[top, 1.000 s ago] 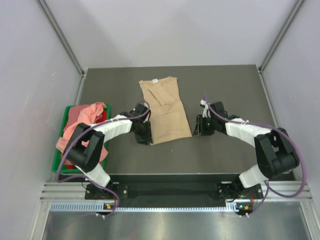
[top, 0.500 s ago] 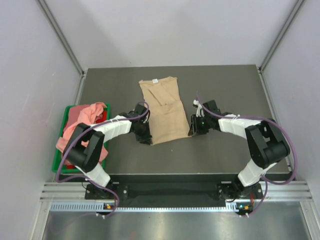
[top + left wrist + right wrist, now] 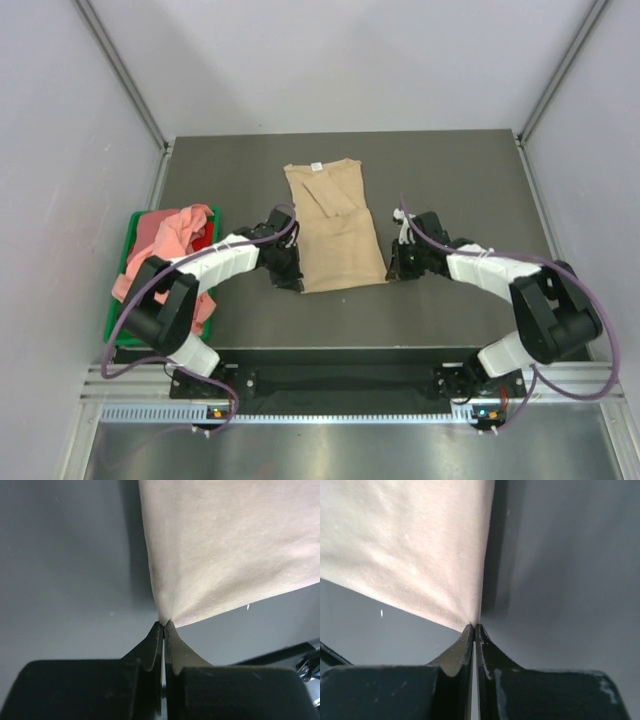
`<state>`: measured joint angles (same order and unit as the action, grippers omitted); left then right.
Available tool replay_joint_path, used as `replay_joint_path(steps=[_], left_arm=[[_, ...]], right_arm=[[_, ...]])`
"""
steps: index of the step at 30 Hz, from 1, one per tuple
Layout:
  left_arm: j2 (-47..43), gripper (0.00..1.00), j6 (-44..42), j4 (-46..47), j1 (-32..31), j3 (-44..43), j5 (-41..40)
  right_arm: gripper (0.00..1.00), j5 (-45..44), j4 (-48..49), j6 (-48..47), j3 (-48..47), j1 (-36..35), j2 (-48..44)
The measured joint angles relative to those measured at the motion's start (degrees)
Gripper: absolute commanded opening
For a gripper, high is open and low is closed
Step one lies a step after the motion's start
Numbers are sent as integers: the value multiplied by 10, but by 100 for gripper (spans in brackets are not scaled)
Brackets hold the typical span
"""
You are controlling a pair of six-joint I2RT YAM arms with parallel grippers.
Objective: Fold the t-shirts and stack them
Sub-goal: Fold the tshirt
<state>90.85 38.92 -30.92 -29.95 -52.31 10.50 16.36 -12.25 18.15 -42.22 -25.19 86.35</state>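
Note:
A tan t-shirt (image 3: 333, 224) lies flat in the middle of the dark table, folded into a long strip, its white neck label at the far end. My left gripper (image 3: 296, 282) is shut on the shirt's near left corner; in the left wrist view the tan t-shirt (image 3: 225, 555) puckers where it meets the left gripper (image 3: 164, 625). My right gripper (image 3: 390, 272) is shut on the near right corner, and the tan t-shirt (image 3: 410, 550) runs into the right gripper (image 3: 474, 627). Salmon-pink t-shirts (image 3: 165, 245) lie heaped at the left.
A green bin (image 3: 122, 300) at the table's left edge holds the pink heap, with something red under it. Grey walls stand on three sides. The dark table (image 3: 460, 180) stretches to the right and far side of the shirt.
Both grippers closed on the tan shirt's near corners. The right gripper came in from the right to the hem corner. The shirt shifted slightly to the right.

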Motion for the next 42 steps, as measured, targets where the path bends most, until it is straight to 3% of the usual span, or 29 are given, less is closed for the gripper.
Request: replay_joint_path(steps=[8,10,12,16,19,21,25,31,37,42], left_arm=[[-67,1,27,-24,-68,62,-12],[-77,6,42,-27,-90,86,-12],[-84,18,49,-30,-107,100,-13],[-99,30,57,-63,-116,99,-34],[-103,31,48,-118,-115,62,-71],[-102,31,38,-153,-112,15,-100],[-97,29,17,-165,-98,-88,-130],[-14,24,-6,-106,-50,-147,-118],[104,22,-19,-76,-18,-167,-136],[142,22,-20,-64,6,-175,-160]], right_arm=[[0,-46,-17,47,97,-67,-122],[0,-59,-26,65,117,-84,-139],[2,-71,-38,83,131,-100,-152],[27,-97,-53,117,137,-124,-170],[31,-120,-83,131,130,-133,-180],[30,-142,-118,137,113,-134,-184],[14,-172,-157,134,49,-134,-181],[4,-153,-111,85,-89,-134,-67],[4,-115,-65,37,-200,-124,86],[3,-93,-25,23,-236,-97,185]])
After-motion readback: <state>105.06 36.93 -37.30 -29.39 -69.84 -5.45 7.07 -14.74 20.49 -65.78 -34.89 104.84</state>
